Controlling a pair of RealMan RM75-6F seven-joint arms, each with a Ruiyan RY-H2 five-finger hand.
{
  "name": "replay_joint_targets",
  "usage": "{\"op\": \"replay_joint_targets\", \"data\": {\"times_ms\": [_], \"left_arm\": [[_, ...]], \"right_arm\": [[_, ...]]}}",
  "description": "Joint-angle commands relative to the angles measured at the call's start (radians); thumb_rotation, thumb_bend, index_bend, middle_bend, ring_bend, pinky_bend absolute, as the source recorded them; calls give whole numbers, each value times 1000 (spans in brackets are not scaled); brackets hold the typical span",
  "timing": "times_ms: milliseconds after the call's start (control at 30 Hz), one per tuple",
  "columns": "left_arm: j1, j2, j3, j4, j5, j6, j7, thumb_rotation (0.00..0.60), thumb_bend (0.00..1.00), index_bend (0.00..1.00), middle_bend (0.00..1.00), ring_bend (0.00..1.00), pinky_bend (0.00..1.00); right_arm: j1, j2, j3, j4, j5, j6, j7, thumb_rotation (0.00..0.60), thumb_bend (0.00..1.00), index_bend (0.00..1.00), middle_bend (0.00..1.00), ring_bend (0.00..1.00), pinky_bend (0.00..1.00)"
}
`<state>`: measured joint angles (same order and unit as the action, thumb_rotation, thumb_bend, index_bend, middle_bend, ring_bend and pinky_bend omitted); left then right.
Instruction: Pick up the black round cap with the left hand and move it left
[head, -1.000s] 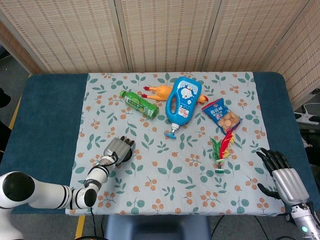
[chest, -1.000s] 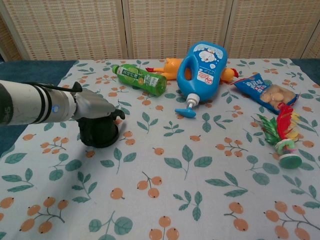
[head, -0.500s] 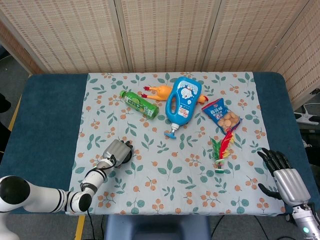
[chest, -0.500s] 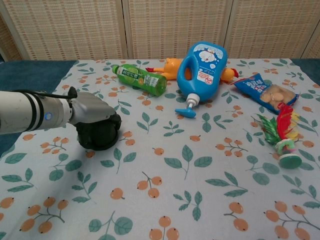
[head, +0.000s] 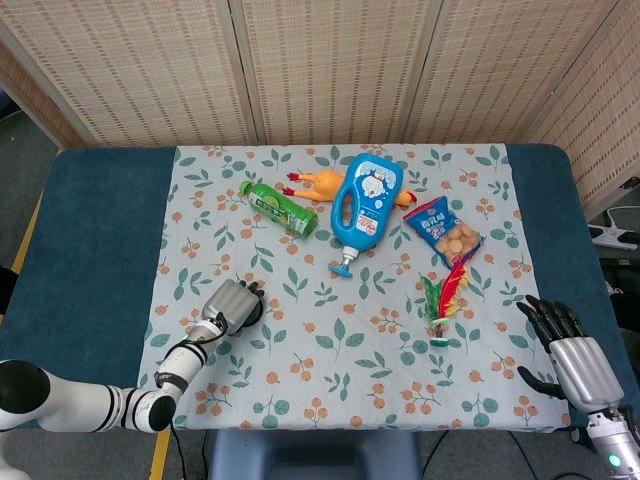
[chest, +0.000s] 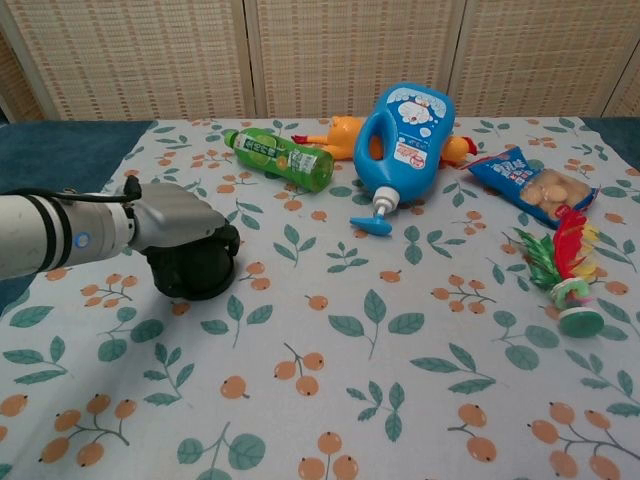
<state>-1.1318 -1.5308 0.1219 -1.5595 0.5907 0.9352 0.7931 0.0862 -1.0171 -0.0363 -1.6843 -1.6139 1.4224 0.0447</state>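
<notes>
Black round cap (chest: 196, 272) sits on the tablecloth (chest: 380, 360), gripped from above by left robot hand (chest: 175, 220).

A staged robot test room, not a lived-in home; a table (head: 90, 250) padded in blue carries a leaf-and-orange print cloth (head: 300, 330); behind the table stand woven rattan folding screens (head: 330, 70) closing off the background; on the cloth lie unrelated household props: a rubber chicken (head: 318, 185), a snack bag (head: 444, 232), a feather shuttlecock (head: 445, 298).
</notes>
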Motion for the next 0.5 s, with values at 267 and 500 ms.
{"op": "replay_joint_targets", "data": {"times_ms": [267, 500], "left_arm": [[18, 33, -25, -34, 8, 3, 5, 600, 644, 805, 832, 751, 1000], [36, 39, -24, -39, 27, -3, 2, 600, 682, 817, 857, 773, 1000]], "right_arm": [[0, 0, 1, 0, -1, 1, 0, 600, 159, 0, 0, 0, 0], [0, 1, -1, 0, -4, 0, 1, 600, 159, 0, 0, 0, 0]]}}
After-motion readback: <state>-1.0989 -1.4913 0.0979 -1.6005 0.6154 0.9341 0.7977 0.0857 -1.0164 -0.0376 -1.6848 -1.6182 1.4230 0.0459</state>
